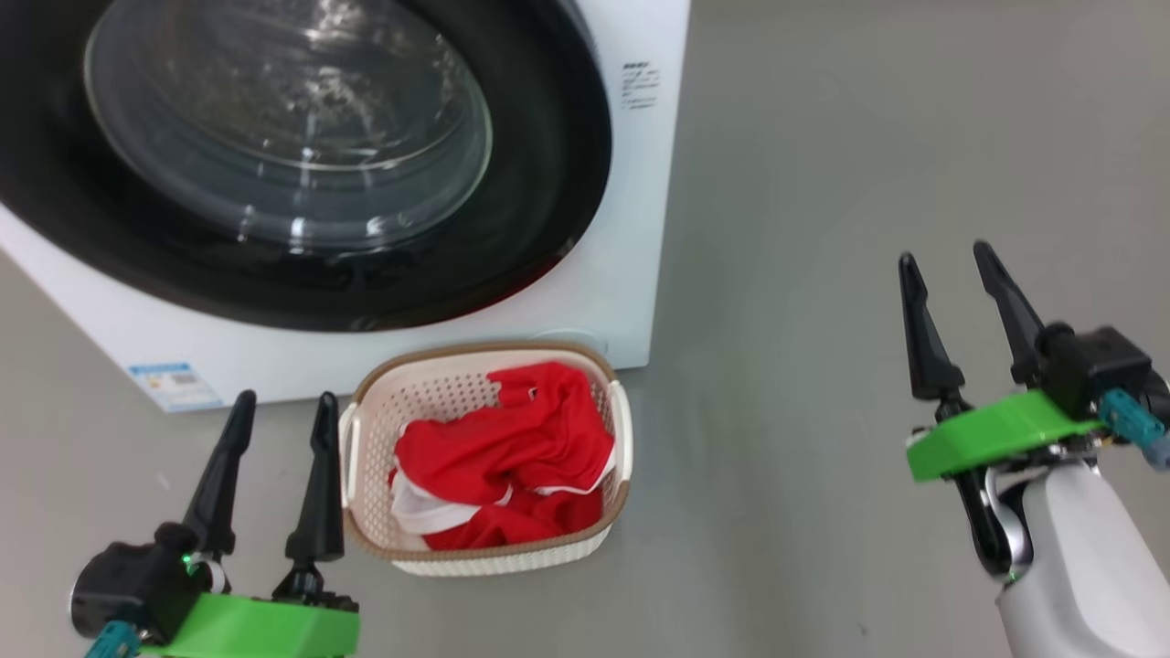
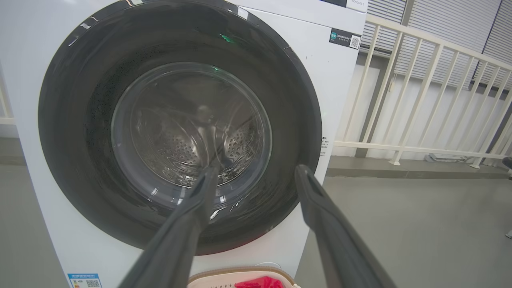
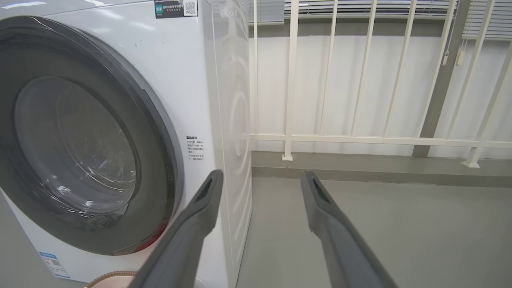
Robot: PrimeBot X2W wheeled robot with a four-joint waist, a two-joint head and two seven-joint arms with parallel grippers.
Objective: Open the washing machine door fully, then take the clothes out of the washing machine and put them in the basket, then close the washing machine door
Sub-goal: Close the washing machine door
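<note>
The two long dark fingers [image 1: 219, 484] of the left gripper [image 1: 284, 402] are standing spread well apart, pinching nothing and touching nothing, their tips pointing up toward the lower front of the big white front-loading washing machine [image 1: 622, 274], close to its small blue label sticker [image 1: 174, 384]. The right gripper [image 1: 944, 253] is likewise holding its two dark fingers [image 1: 923, 338] wide apart with only air between them, hanging over the grey floor [image 1: 804, 457] well off to the washing machine's right side. Each pair of fingers is rising from a bright green bracket [image 1: 996, 434]. Just in front of the washing machine's lower right corner, the small cream-white perforated plastic basket with the brown woven-look rim [image 1: 484, 352] is sitting on the floor, right beside the left gripper's inner finger but not touching it. The bright red soft clothes with white trim [image 1: 512, 448] are lying bunched inside that basket. The large round door with the wide glossy black frame [image 1: 548, 183] is lying flat against the washing machine's front, and the perforated steel drum [image 2: 180, 148] is showing through its bulging clear glass. Behind the washing machine and to its right, a white barred railing [image 3: 360, 139] is running along the wall.
</note>
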